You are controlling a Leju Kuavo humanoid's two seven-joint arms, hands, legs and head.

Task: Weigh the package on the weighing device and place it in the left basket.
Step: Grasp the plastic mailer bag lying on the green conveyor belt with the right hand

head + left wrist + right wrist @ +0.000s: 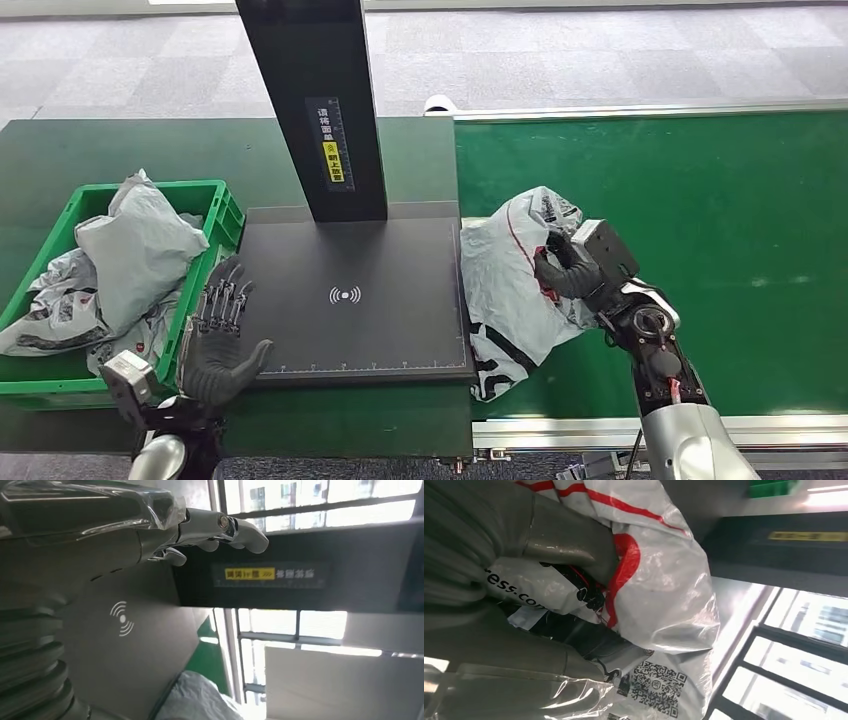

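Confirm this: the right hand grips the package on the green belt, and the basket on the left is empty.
Wrong on the basket. In the head view the green basket already holds several grey packages. The rest stands: the right hand grips the package on the green belt.

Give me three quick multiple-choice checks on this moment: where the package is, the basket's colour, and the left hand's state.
1. The package lies
A. in the basket
B. on the green belt beside the weighing plate
C. centred on the plate

2. The basket is
A. green
B. blue
C. grey

3. The left hand is
A. holding a package
B. open, holding nothing
C. inside the basket

Answers:
1 B: the package rests on the belt at the edge of the weighing plate, gripped by the right hand.
2 A: its walls are green.
3 B: its fingers are spread at the plate's edge.
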